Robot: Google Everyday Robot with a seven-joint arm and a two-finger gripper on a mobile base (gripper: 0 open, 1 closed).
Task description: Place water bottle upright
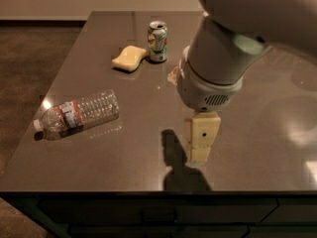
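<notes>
The water bottle (pixel 75 114) lies on its side near the left edge of the dark table (pixel 124 152). It is clear ribbed plastic with a white-and-red label, and its white cap points left toward the table's edge. My gripper (pixel 201 144) hangs below the big white arm, over the front middle of the table. It is well to the right of the bottle and does not touch it. It holds nothing that I can see.
A green-and-white soda can (pixel 157 41) stands upright at the back of the table. A yellow sponge (pixel 129 58) lies just left of it. The arm (pixel 233 48) covers the right back part of the table. The table's front edge is close below the gripper.
</notes>
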